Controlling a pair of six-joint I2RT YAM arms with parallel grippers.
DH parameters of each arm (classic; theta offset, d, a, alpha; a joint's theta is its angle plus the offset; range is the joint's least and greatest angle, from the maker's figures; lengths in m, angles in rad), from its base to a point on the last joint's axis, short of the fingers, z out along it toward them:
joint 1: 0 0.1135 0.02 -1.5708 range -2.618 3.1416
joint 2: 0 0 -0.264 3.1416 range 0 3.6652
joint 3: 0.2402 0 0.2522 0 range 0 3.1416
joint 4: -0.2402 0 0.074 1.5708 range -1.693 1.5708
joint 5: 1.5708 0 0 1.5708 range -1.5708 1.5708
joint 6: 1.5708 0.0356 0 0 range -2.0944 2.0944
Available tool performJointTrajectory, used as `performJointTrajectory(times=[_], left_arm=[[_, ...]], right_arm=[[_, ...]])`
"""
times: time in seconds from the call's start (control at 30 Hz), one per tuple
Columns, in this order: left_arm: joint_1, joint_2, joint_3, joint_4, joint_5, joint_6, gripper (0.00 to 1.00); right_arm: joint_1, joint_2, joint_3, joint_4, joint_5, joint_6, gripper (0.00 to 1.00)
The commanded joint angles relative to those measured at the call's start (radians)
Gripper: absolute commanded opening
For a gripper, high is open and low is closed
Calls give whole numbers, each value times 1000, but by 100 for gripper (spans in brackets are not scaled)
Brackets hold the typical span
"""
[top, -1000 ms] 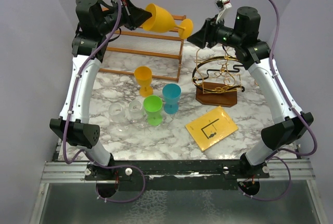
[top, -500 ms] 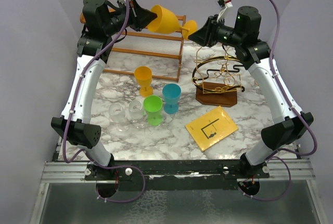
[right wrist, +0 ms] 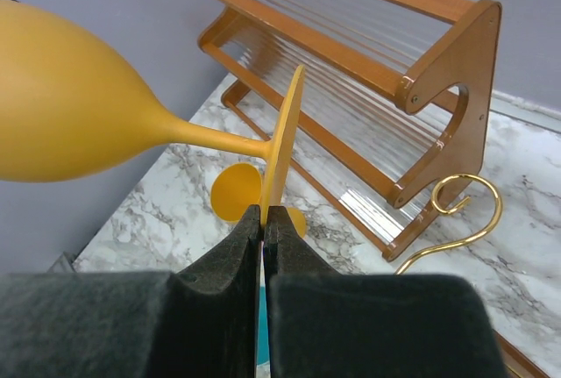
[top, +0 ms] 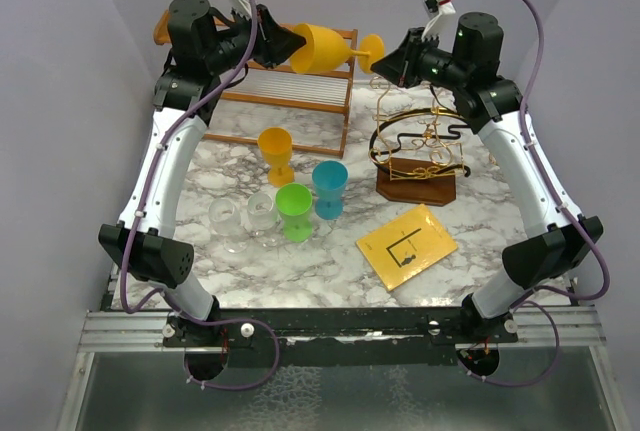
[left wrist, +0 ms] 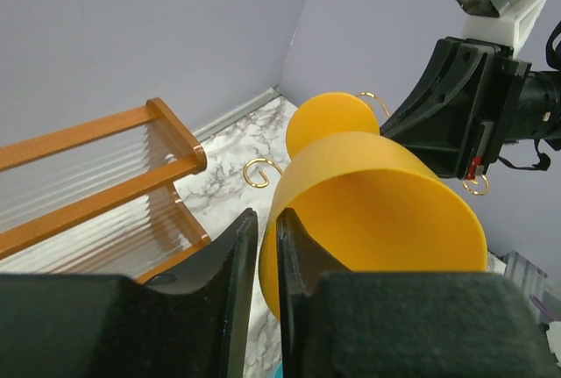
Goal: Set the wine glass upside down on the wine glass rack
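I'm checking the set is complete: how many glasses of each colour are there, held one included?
Yellow: 2, the held glass and a standing glass
Green glass: 1
Blue glass: 1
Clear glasses: 2
Total: 6

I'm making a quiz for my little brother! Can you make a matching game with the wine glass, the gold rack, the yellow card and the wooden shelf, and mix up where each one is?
Things:
1. wine glass
2. rack
3. card
4. shelf

Places:
a. farthest back
b. lying flat, nearest the front
c. up in the air, on its side
d. standing upright, just behind the card

Pairs: 1-c, 2-d, 3-b, 4-a
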Motion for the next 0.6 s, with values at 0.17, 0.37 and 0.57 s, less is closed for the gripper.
performJointTrajectory(times=[0.17,0.37,0.57], left_arm=[[-9,-58,-41,-1,28,14,42],[-8,-69,-43,-50,-8,63,62],[4,-75,-47,-96,-74,83,75]], right_arm=[[-29,-52,-35,30,72,-84,1],[-77,-94,-60,28,158,-172,1],[-139,-145,-98,31,260,-294,1]])
